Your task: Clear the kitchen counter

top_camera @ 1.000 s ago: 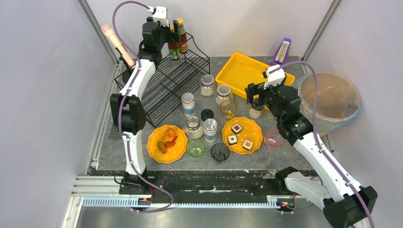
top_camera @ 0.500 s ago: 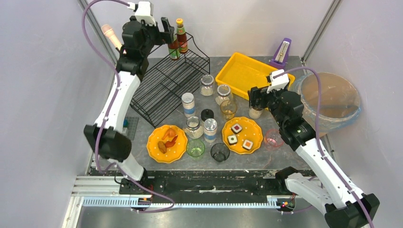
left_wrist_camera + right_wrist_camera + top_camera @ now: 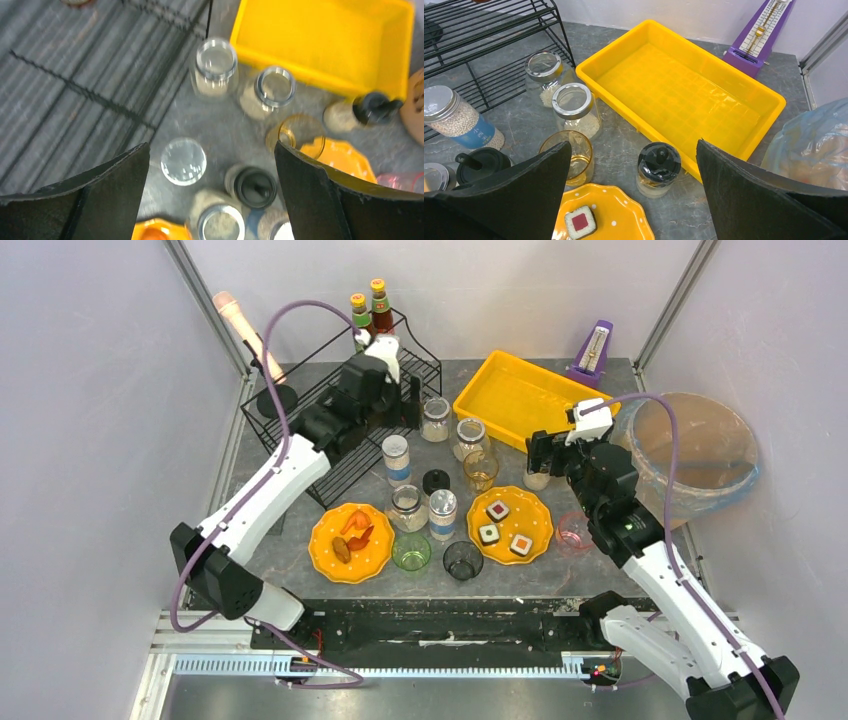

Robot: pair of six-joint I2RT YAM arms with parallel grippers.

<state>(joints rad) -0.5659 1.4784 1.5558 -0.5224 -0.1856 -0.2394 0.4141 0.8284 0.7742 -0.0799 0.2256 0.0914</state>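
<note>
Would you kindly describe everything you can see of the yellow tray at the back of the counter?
The yellow tray is a shallow rectangular tub, plastic by its gloss, with a rolled rim, sloping walls and a faint grid moulded into its floor. It is empty and lies flat on the grey kitchen counter, turned diagonally to its edges. A black-lidded jar stands close against its near wall; whether they touch is unclear. The purple metronome stands apart behind it.
</note>
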